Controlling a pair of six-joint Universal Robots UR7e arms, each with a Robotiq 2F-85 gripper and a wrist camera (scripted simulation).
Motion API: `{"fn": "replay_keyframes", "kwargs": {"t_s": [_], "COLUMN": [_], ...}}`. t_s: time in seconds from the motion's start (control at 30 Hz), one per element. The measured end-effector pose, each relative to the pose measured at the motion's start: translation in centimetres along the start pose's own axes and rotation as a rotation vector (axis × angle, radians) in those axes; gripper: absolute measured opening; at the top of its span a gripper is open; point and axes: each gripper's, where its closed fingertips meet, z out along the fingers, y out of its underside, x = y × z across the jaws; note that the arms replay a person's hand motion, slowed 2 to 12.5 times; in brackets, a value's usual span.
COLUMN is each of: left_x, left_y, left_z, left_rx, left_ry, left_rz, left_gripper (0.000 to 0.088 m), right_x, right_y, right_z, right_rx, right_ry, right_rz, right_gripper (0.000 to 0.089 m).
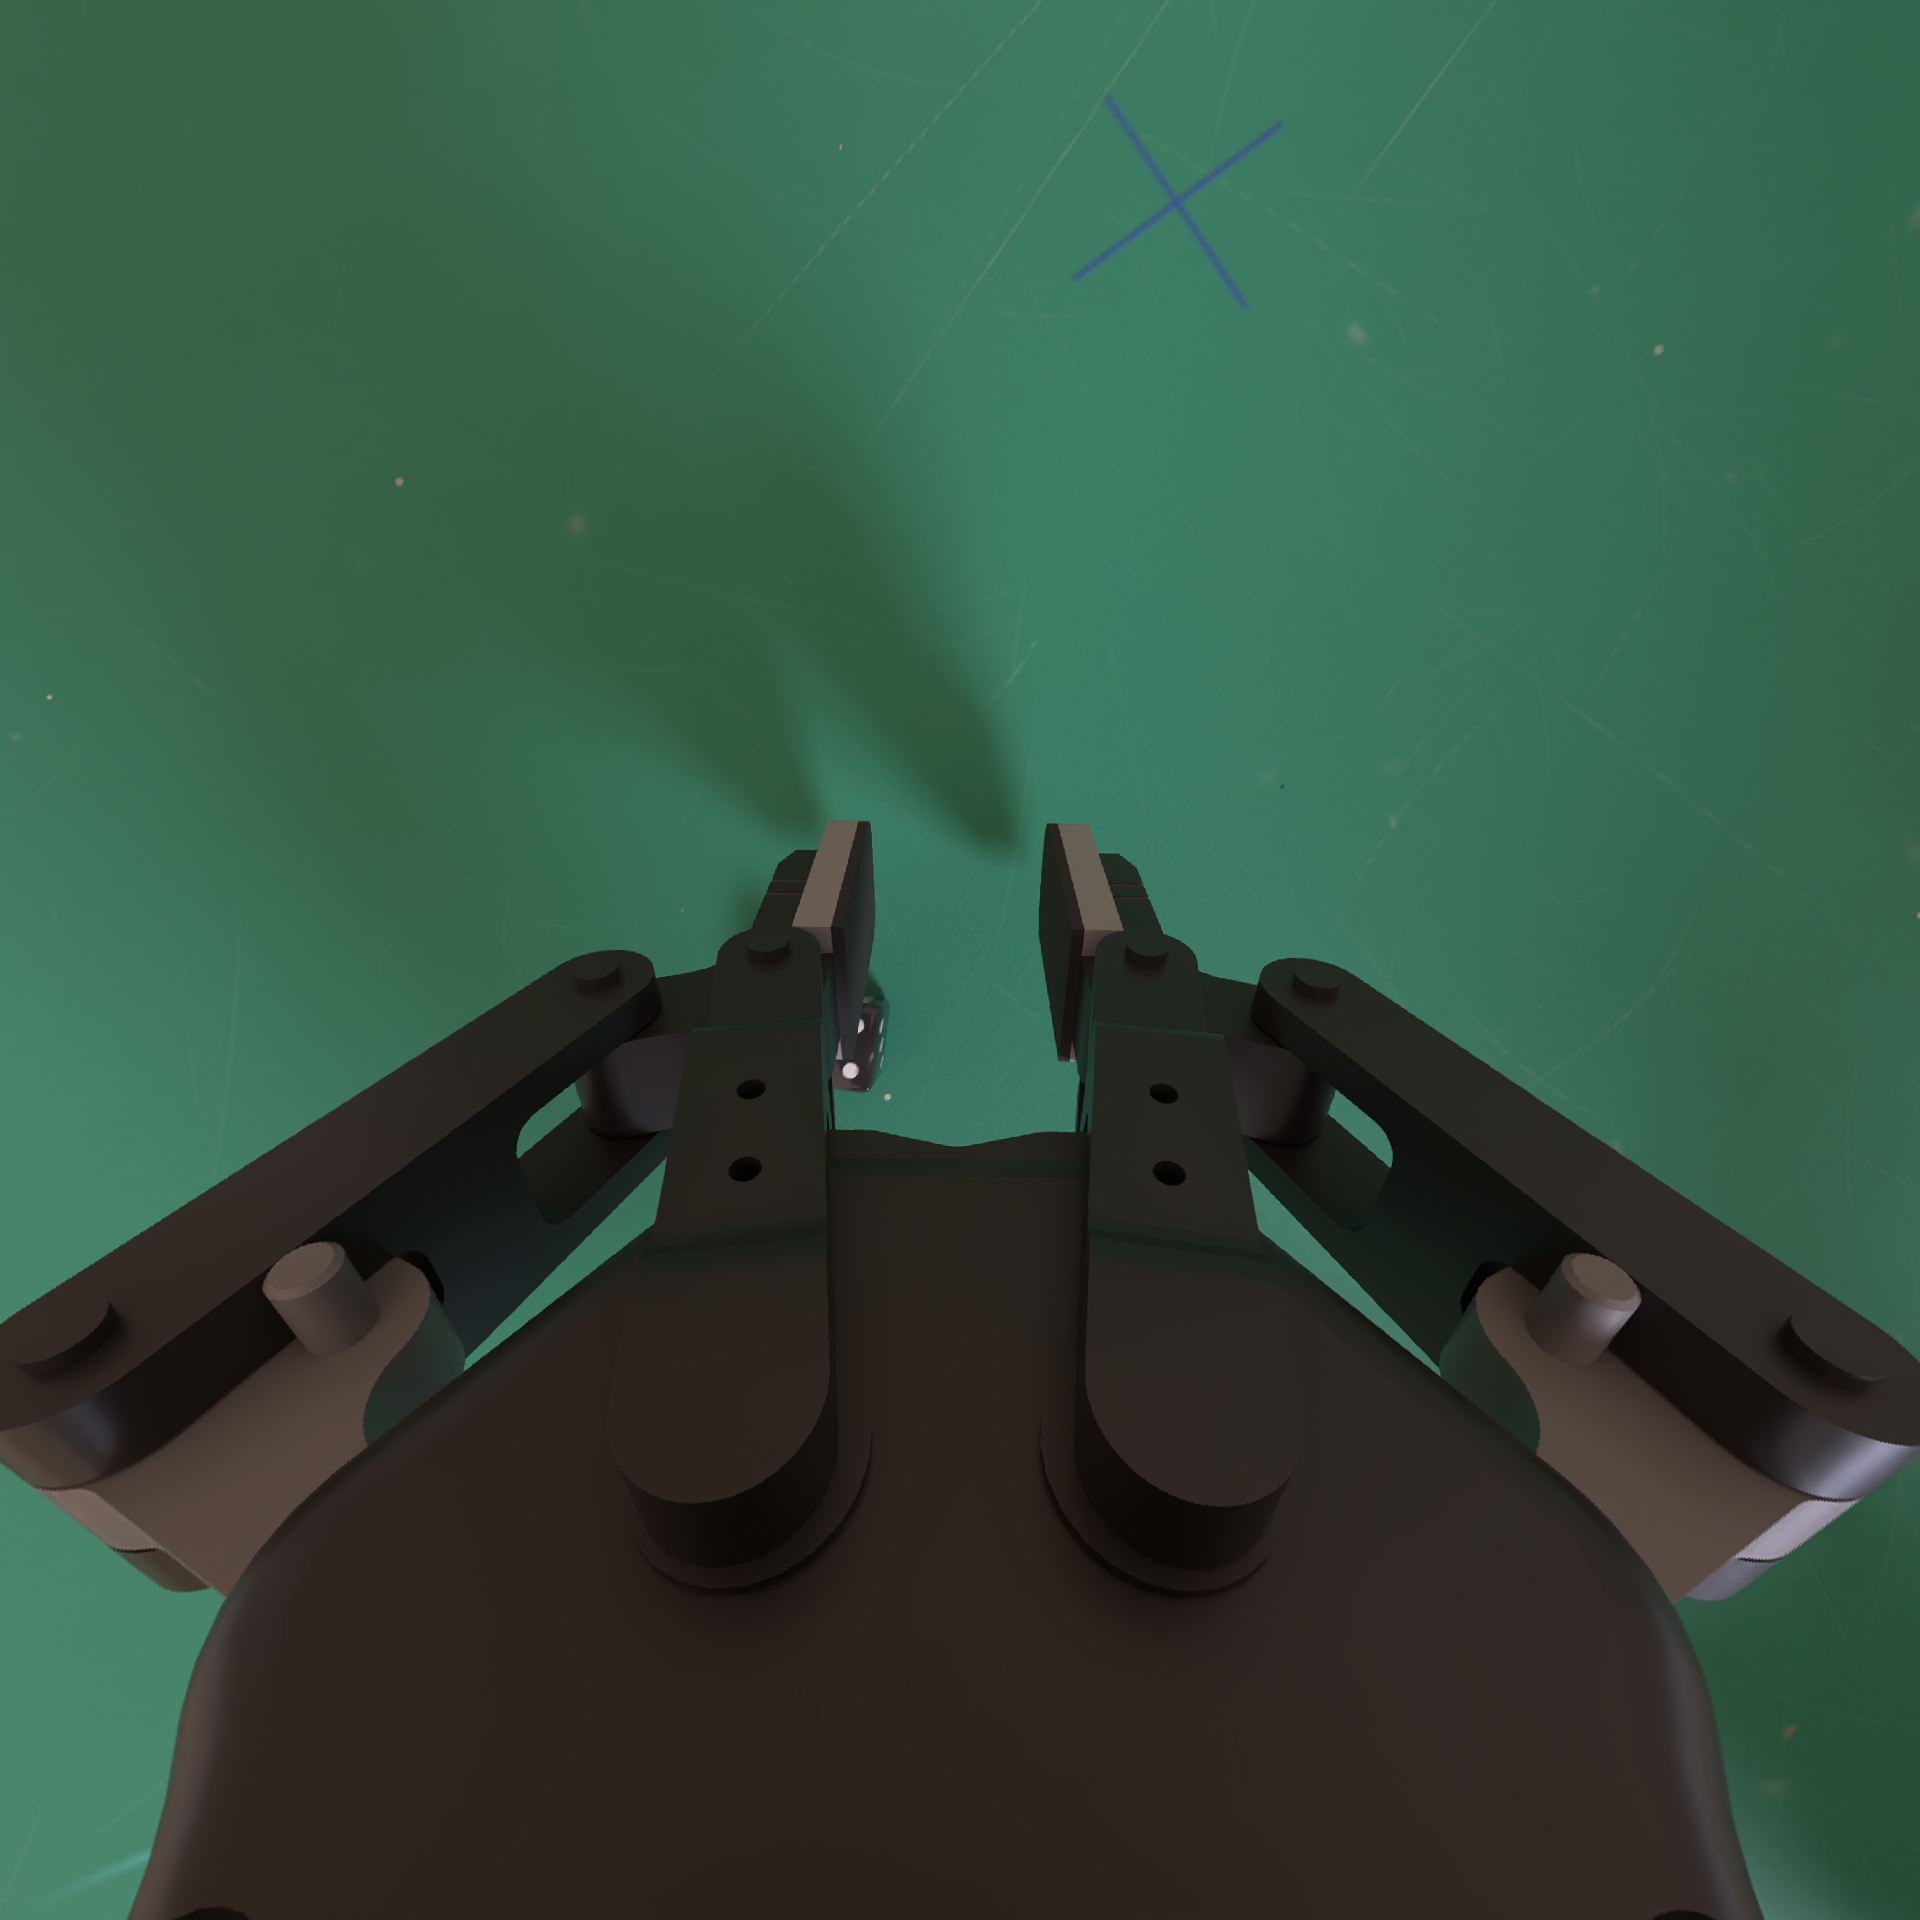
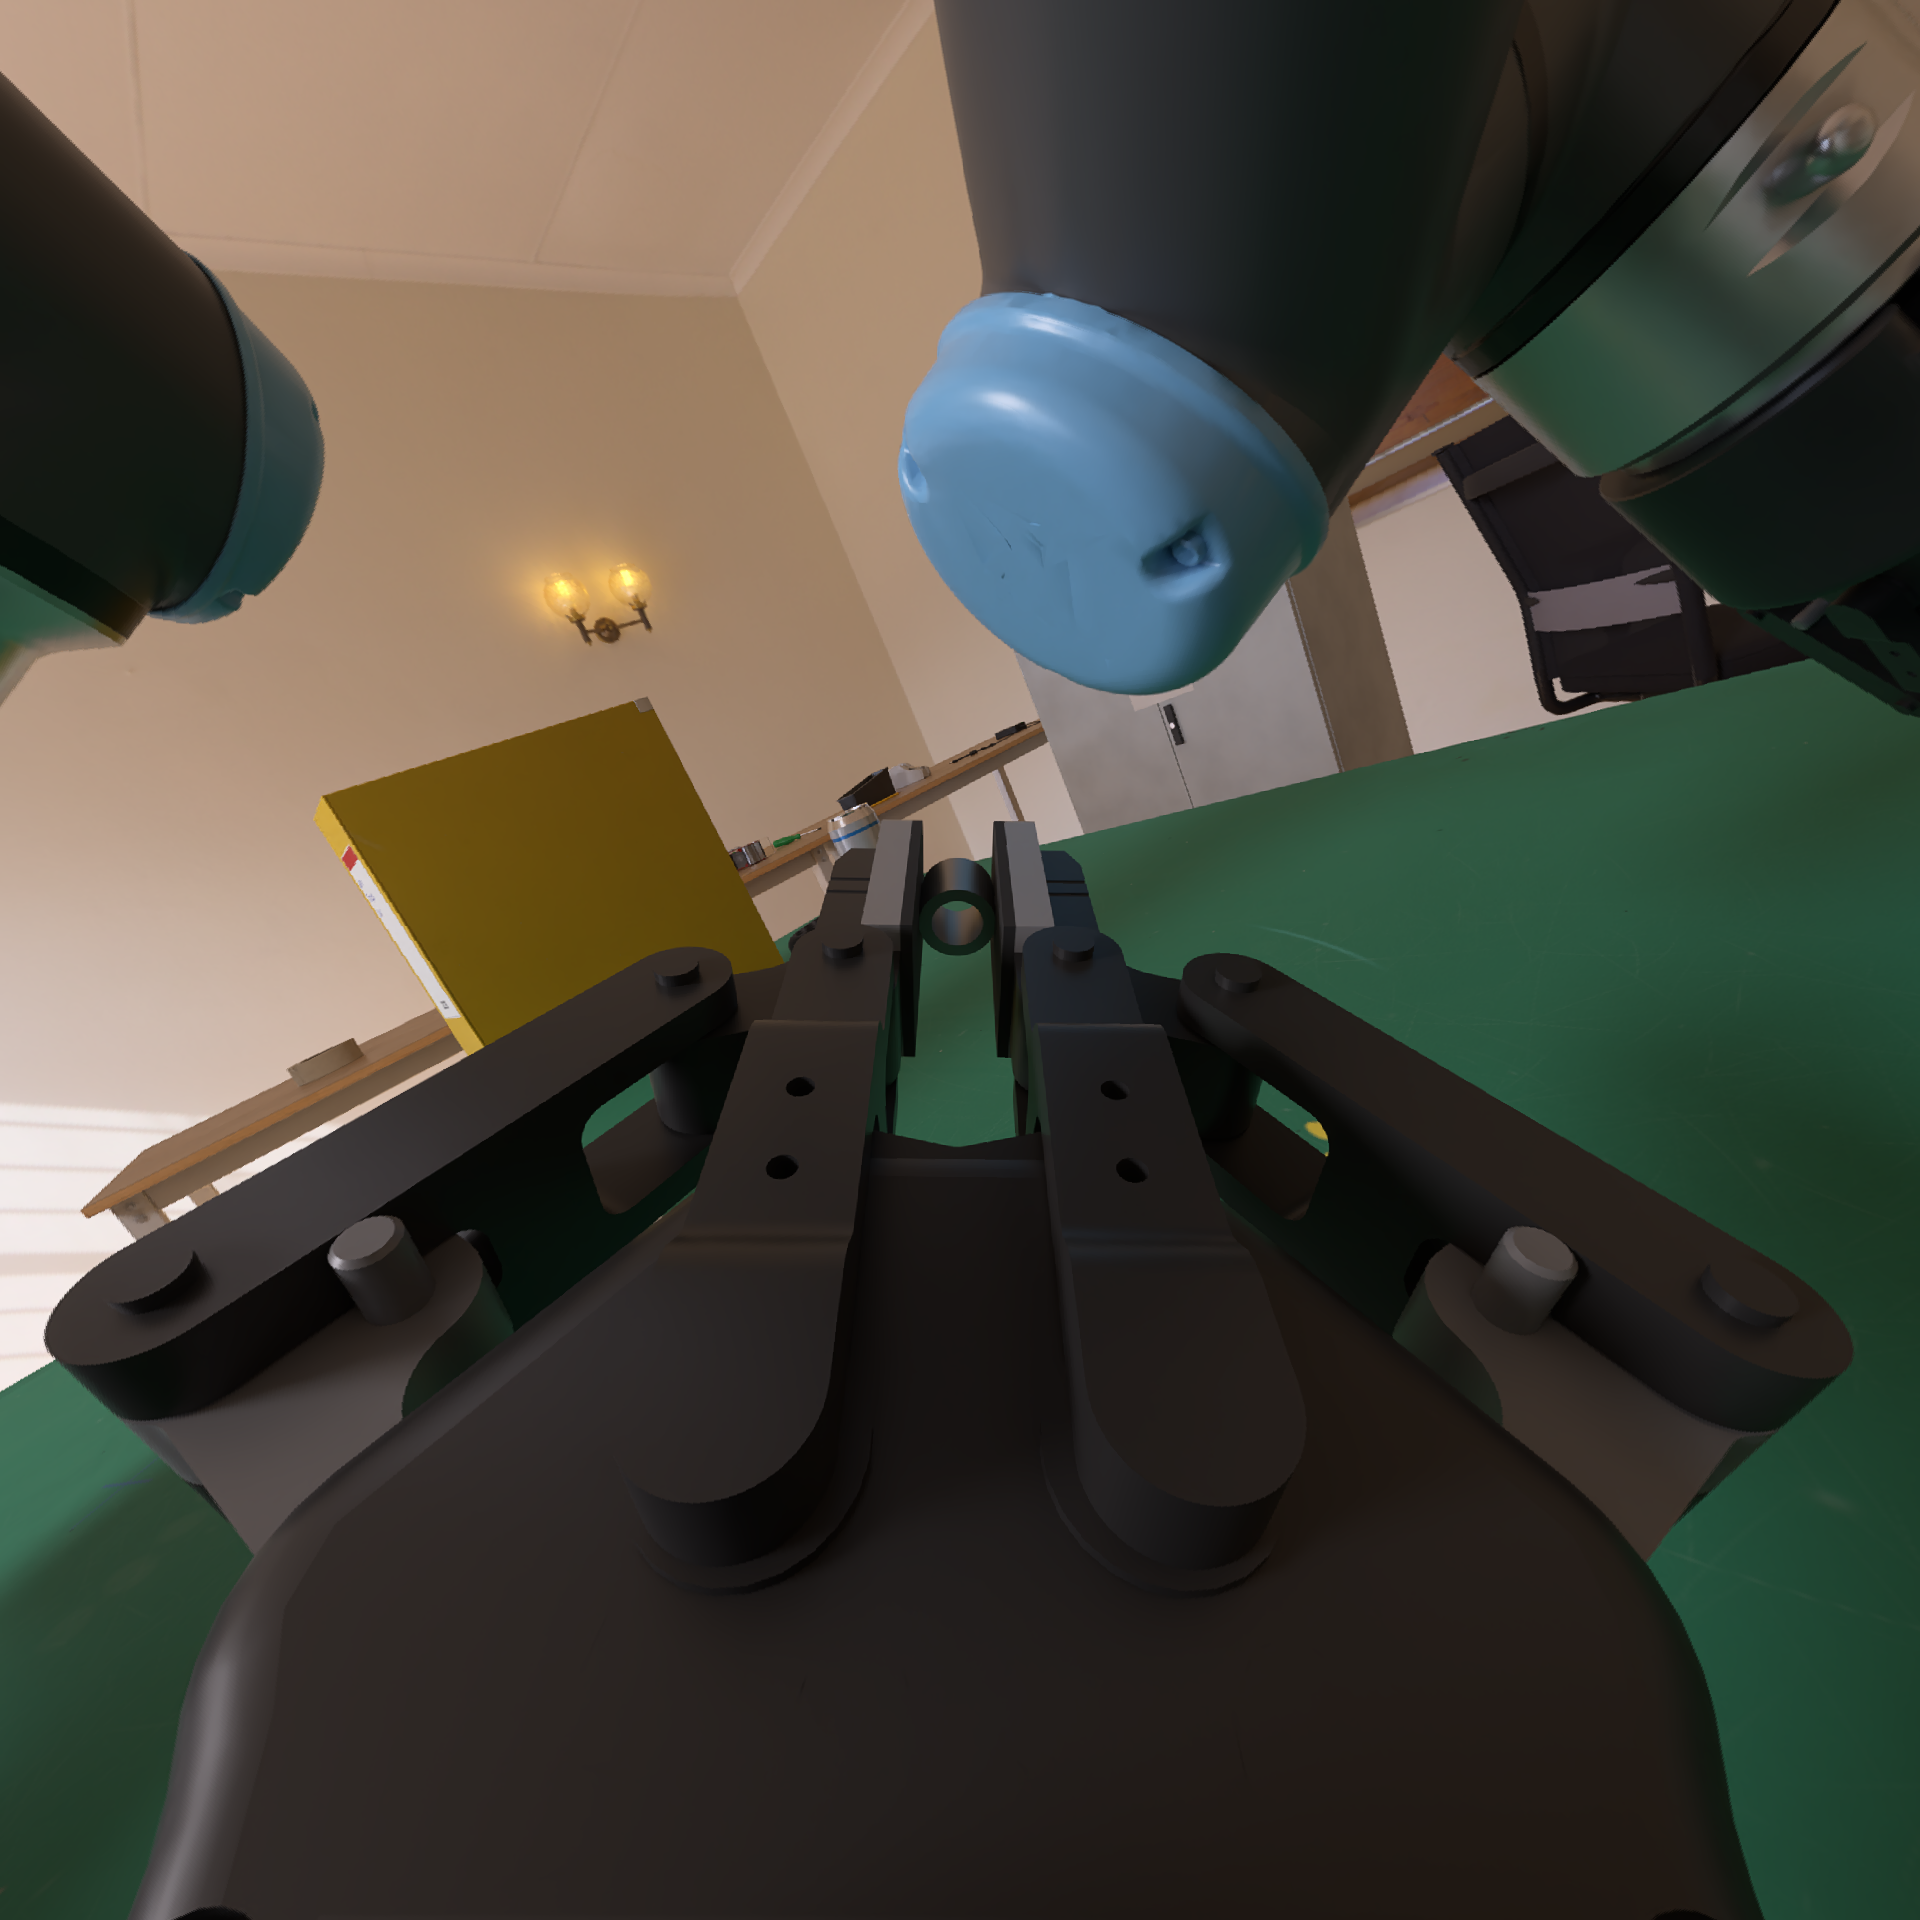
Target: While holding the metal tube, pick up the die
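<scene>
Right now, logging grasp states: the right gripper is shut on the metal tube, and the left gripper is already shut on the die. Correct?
Not quite. The left wrist view shows the left gripper open, the die lying beside its left finger. The right gripper is indeed shut on the metal tube.

Place: office-like workroom | cues: wooden benches (image 2: pixel 260 1117), black office chair (image 2: pixel 1579 582), green-topped table (image 2: pixel 1558 935), wall lamp (image 2: pixel 603 603)

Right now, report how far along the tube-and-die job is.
Done: the right gripper is shut on the metal tube, held clear of the green table. In hand: the left gripper is open low over the table, the die beside its left finger, not centred. Left: centre, close, lift.
</scene>
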Motion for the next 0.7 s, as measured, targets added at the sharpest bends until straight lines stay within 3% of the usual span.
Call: {"fn": "replay_keyframes", "kwargs": {"t_s": [0.37, 0.7], "left_x": [-1.7, -2.8], "left_y": [1.2, 1.4], "left_z": [-1.1, -2.2], "left_rx": [-0.054, -0.028], "left_ry": [-0.018, 0.004], "left_rz": [-0.019, -0.06], "left_gripper": [0.028, 0.0299], "right_x": [0.0, 0.0], "right_y": [0.0, 0.1], "right_z": [0.0, 0.0], "right_rx": [-0.001, -0.004], "right_ry": [-0.004, -0.007], "right_rz": [0.002, 0.005], "right_gripper": [0.0118, 0.0118]}}
